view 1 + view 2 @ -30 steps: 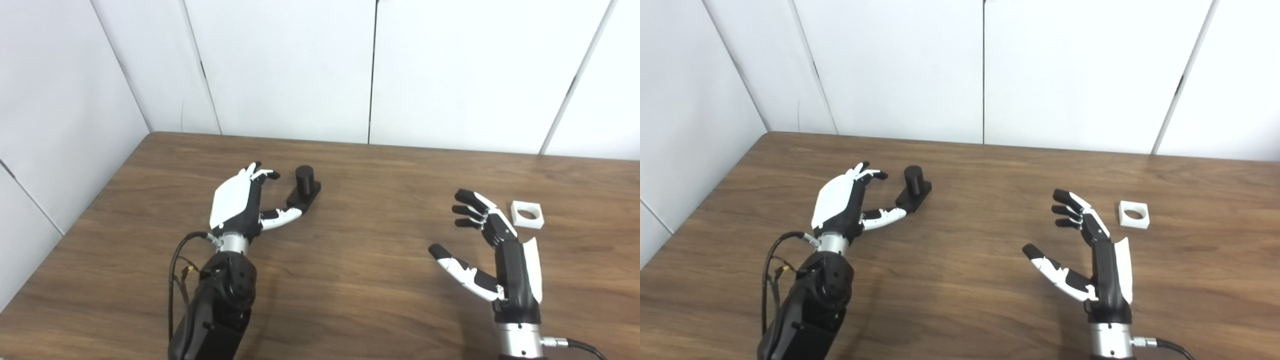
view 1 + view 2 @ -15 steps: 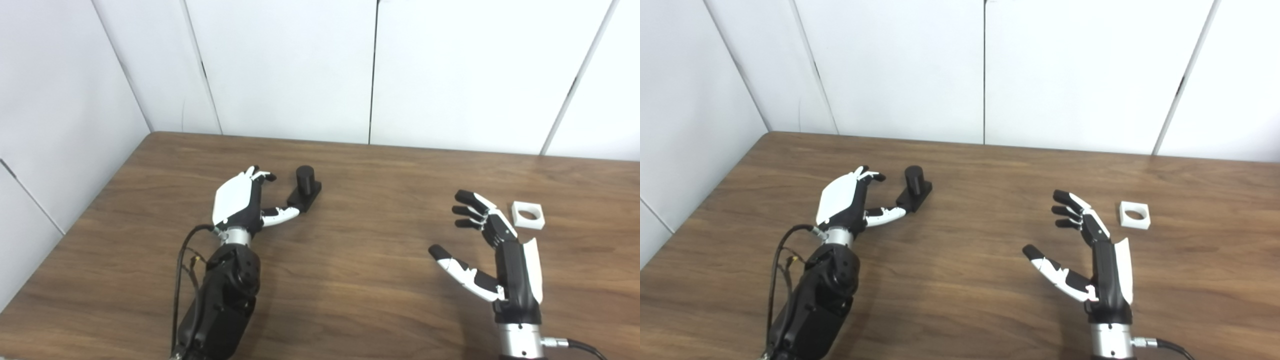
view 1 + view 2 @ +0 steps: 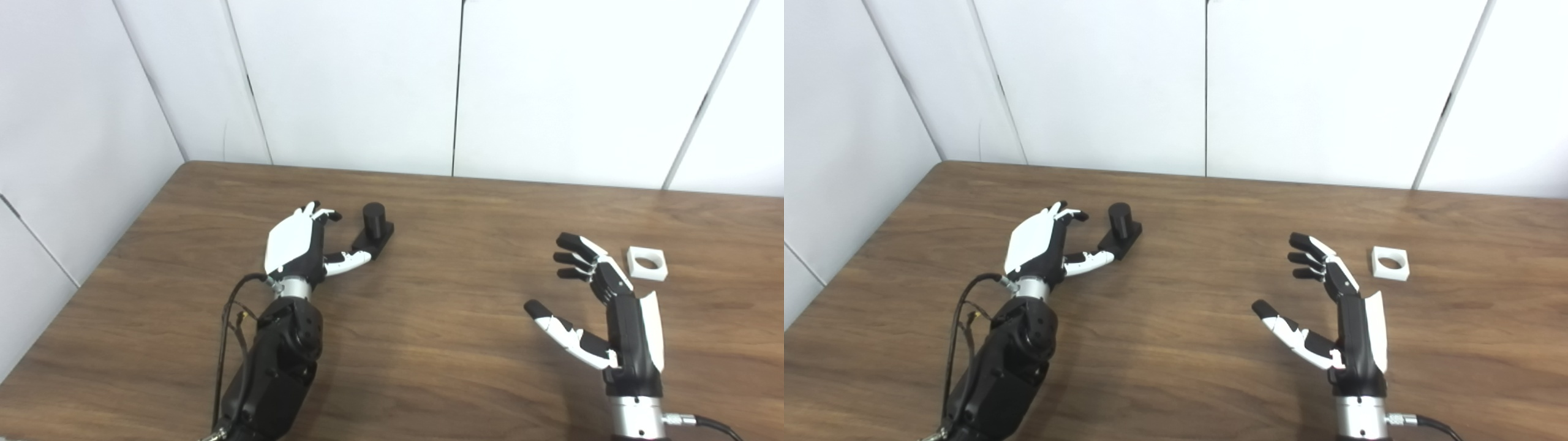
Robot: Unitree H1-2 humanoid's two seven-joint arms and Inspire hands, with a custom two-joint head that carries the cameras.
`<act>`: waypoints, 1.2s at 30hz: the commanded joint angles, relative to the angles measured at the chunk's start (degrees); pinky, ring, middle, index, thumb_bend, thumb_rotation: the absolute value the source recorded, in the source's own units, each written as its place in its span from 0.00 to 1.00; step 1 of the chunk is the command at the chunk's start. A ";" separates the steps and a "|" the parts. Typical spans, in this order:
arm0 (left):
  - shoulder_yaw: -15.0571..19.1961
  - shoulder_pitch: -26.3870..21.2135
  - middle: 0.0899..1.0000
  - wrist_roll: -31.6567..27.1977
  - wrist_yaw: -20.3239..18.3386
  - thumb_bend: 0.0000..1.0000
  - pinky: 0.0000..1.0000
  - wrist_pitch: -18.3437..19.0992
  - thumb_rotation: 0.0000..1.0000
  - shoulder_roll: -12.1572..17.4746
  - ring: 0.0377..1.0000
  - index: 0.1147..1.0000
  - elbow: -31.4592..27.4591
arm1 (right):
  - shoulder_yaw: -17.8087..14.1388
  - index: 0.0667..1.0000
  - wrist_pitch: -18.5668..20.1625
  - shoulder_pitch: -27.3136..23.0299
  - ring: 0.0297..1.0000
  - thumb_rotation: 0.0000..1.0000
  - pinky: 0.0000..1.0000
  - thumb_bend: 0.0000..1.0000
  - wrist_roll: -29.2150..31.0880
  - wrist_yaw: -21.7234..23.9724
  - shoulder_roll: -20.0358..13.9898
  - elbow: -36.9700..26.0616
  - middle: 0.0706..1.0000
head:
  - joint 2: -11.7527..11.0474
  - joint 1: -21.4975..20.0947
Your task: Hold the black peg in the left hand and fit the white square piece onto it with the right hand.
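The black peg [image 3: 373,224], a short cylinder on a flat black base, stands upright on the wooden table [image 3: 429,318] left of centre. My left hand [image 3: 302,245] is open just left of it, its thumb tip reaching the near end of the peg's base and its fingers beside the cylinder without closing on it. The white square piece [image 3: 646,263], with a round hole, lies flat at the right. My right hand [image 3: 603,309] hangs open above the table, fingers spread, a little left of and nearer than the white piece, not touching it.
White wall panels [image 3: 367,79] rise behind the table's far edge and along its left side. A black cable [image 3: 228,318] loops beside my left forearm. Bare wood lies between the two hands.
My left arm has pushed forward and slightly right, bringing the open hand closer to the peg. The right hand, the peg and the white piece have stayed put.
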 commanded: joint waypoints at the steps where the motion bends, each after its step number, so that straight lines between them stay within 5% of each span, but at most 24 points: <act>1: -0.01 -3.18 0.97 0.61 0.54 0.83 0.89 0.01 0.54 0.75 0.98 0.74 -0.71 | -0.92 0.77 0.12 4.70 0.72 0.26 0.64 0.65 -1.13 -0.44 -1.89 5.98 0.77 | 0.13 0.02; 16: -0.73 -4.33 0.96 0.84 1.40 0.81 0.87 0.14 0.48 -1.05 0.96 0.72 1.11 | -0.89 0.77 -0.04 4.46 0.73 0.24 0.64 0.64 -0.83 -0.63 -1.40 6.17 0.78 | 0.48 -0.30; 36: -1.09 -5.29 0.97 -2.32 7.81 0.83 0.89 -2.00 0.48 -2.13 0.98 0.73 10.77 | -1.73 0.76 0.03 5.29 0.72 0.24 0.63 0.64 -1.03 -0.54 -2.61 4.47 0.77 | 1.05 0.00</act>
